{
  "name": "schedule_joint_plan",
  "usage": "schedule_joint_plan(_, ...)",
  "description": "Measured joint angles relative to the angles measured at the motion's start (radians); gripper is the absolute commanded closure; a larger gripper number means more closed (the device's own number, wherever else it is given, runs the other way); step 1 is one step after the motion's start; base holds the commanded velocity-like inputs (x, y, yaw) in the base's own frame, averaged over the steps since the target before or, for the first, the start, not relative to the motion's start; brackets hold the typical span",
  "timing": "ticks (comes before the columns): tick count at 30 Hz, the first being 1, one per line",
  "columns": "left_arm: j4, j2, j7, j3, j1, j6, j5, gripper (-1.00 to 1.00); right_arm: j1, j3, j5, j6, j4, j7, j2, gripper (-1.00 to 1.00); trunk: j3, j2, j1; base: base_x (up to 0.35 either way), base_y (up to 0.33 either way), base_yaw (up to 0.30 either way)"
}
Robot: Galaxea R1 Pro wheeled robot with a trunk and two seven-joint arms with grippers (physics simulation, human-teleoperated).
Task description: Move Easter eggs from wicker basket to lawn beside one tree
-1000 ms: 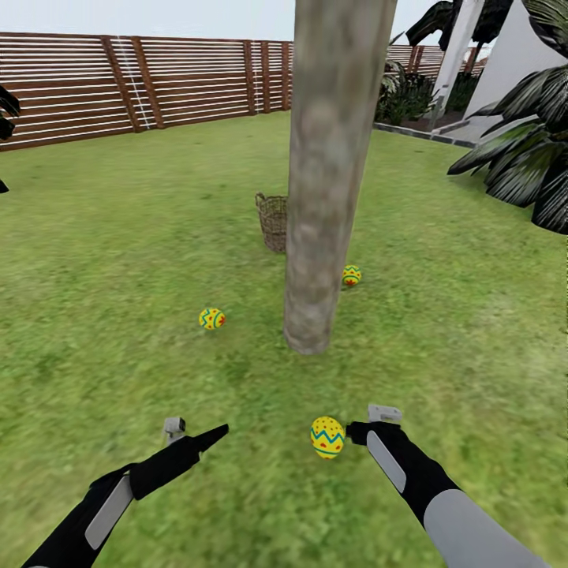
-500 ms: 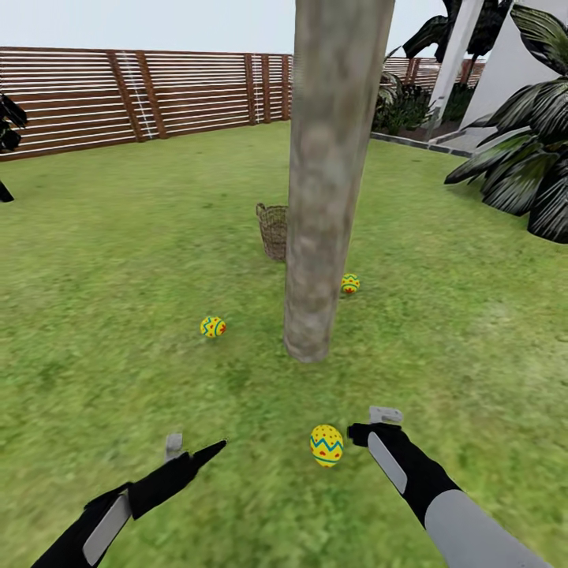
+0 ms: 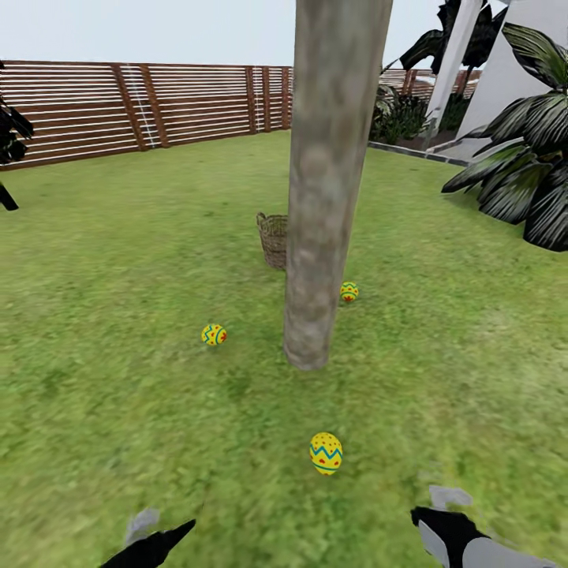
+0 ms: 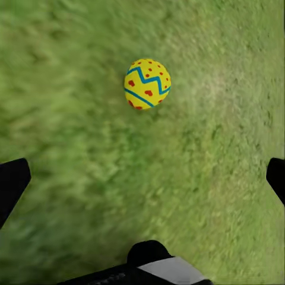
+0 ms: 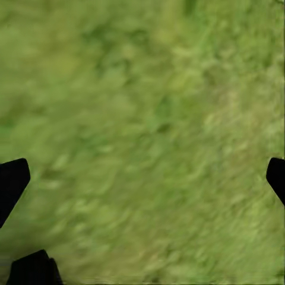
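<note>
a: eggs first. where are they?

b: one egg (image 3: pixel 326 453) lies on the lawn (image 3: pixel 118 260) before the tree (image 3: pixel 327 181), one egg (image 3: pixel 213 334) to its left, one egg (image 3: pixel 349 291) just behind on the right. wicker basket (image 3: pixel 274 239) stands beyond the trunk; inside hidden.

a: grippers?

b: left gripper (image 4: pixel 142 178) and right gripper (image 5: pixel 142 178) both spread wide, holding nothing.

a: so finished?

b: not done yet, i'd judge.
</note>
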Motion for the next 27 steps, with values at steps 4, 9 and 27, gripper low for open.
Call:
schedule_joint_plan(4,0.035,-0.008,0.08,-0.032,-0.001,-0.039,-0.077,-1.0,0.07,0.001,0.002,-0.093,0.065,0.02,-0.008,-1.0,0.019,0.028,-0.015,0.0,0.0,0.0)
schedule_joint_plan(9,0.045,-0.016,0.311,-0.039,0.001,-0.042,-0.098,-1.0,0.141,0.001,-0.008,-0.142,0.07,0.188,-0.063,-1.0,0.043,0.063,-0.035,0.0,0.0,0.0)
schedule_joint_plan(27,0.145,-0.115,0.795,-0.039,0.001,-0.042,-0.103,-1.0,0.234,-0.002,-0.011,-0.158,0.082,0.364,-0.058,-1.0,0.128,0.189,-0.104,0.0,0.0,0.0)
